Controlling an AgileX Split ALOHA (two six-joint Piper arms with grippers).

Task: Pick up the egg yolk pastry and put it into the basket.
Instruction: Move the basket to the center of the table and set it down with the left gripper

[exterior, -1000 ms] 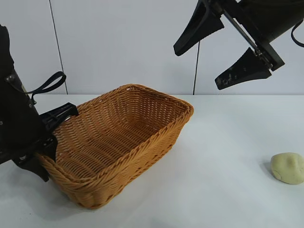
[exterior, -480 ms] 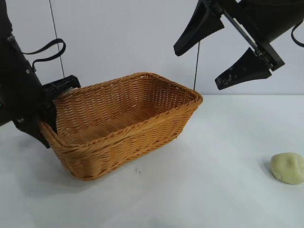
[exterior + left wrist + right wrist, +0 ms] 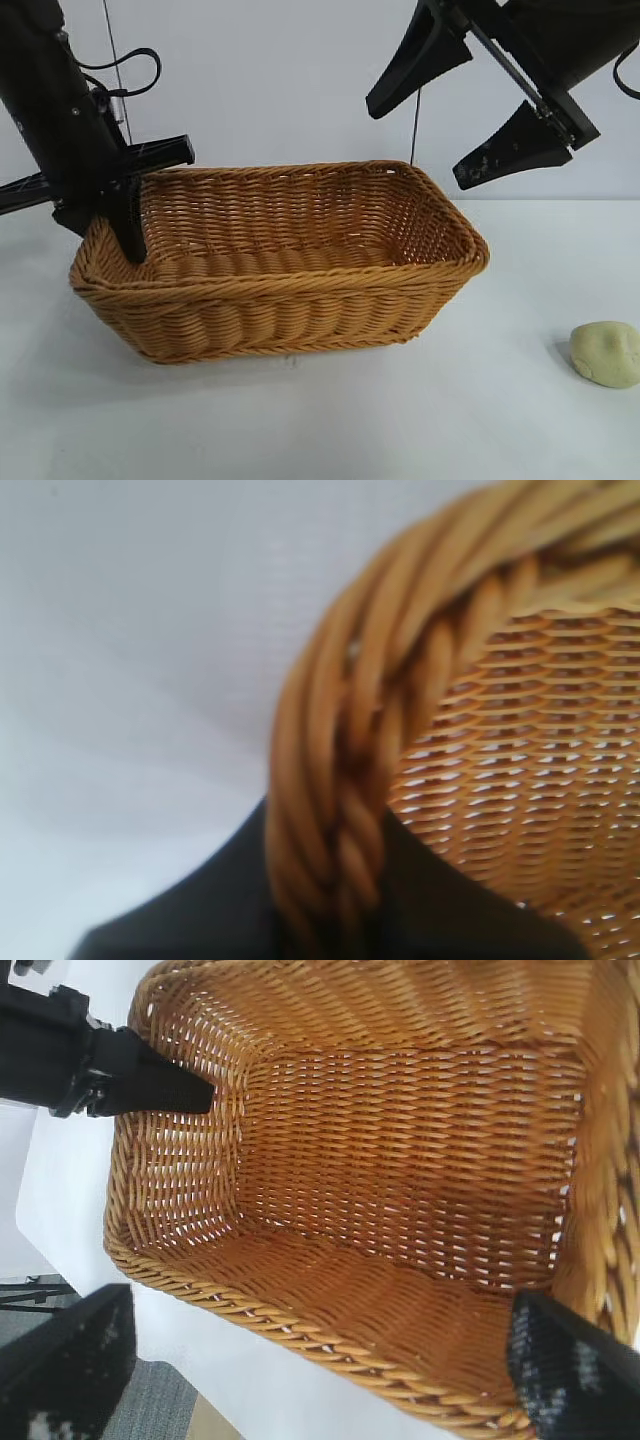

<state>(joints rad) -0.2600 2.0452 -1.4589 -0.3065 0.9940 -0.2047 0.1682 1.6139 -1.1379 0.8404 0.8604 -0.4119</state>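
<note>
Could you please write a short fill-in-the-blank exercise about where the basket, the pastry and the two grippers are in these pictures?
1. The left gripper is clamped on the wicker basket's braided ____.
2. The egg yolk pastry lies on the white ____, apart from the basket.
3. The right gripper hangs above the basket with its jaws ____.
4. Inside, the basket is ____.

Missing words: rim; table; open; empty

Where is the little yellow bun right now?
In the exterior view, the egg yolk pastry sits alone on the white table at the far right, apart from the basket.
</note>
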